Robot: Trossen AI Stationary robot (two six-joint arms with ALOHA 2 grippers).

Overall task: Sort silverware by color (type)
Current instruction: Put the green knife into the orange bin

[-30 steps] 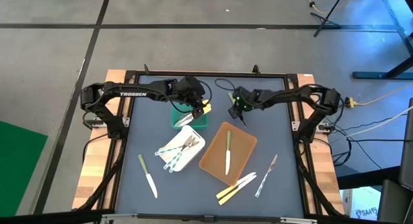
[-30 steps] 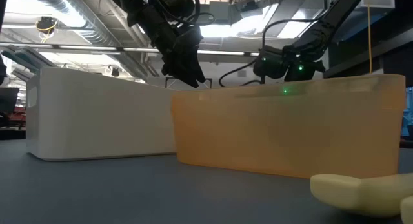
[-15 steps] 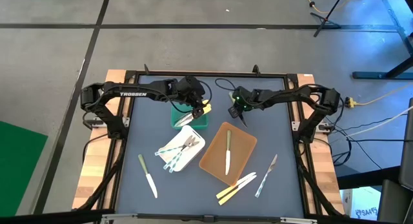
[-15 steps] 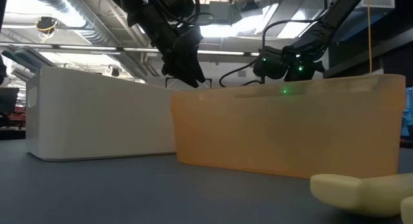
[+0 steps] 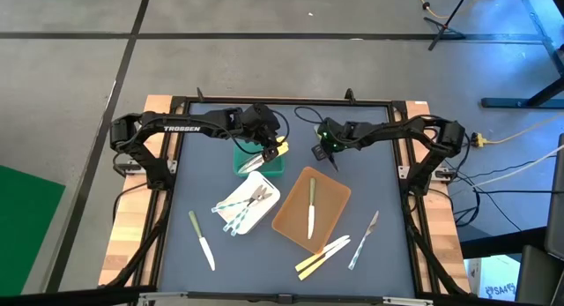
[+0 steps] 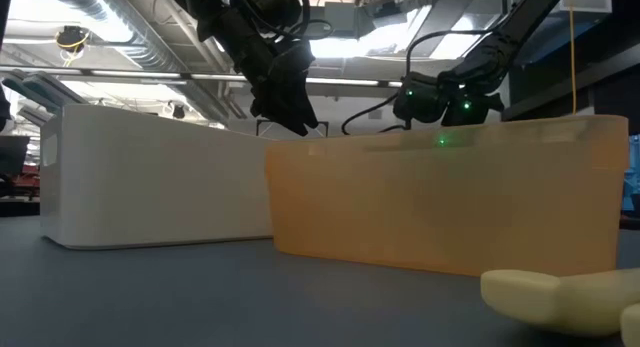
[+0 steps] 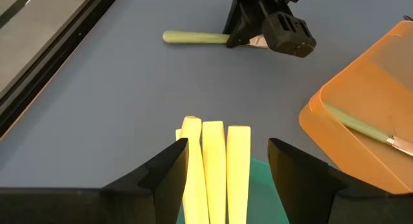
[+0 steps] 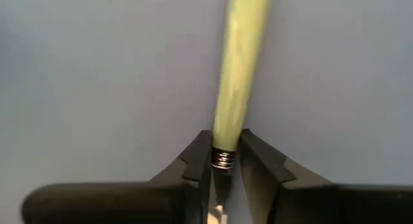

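Observation:
A green-handled utensil (image 7: 193, 37) lies flat on the grey table, at the far middle. My right gripper (image 8: 224, 153) is down on it and closing on it; it also shows in the high view (image 5: 330, 158). My left gripper (image 7: 226, 153) hangs open above the green tray (image 5: 258, 161). Four pale yellow utensils (image 7: 213, 166) lie in that tray, below and between the fingers. The white tray (image 5: 248, 204) holds utensils with blue-and-white striped handles. The brown tray (image 5: 310, 209) holds one green-handled knife (image 5: 311, 209). My right gripper has the utensil between its two fingers at the neck (image 8: 223, 158), where the green handle meets the blade. The fingers slant down from above and lie across it. The handle (image 8: 240, 62) rests on the table, pointing away from the gripper.
A green-handled knife (image 5: 201, 240) lies loose at the near left. Yellow utensils (image 5: 322, 253) and a blue-and-white striped one (image 5: 363, 240) lie at the near right. In the low view the brown tray's wall (image 6: 440, 202) and the white tray (image 6: 150, 177) block the table behind them.

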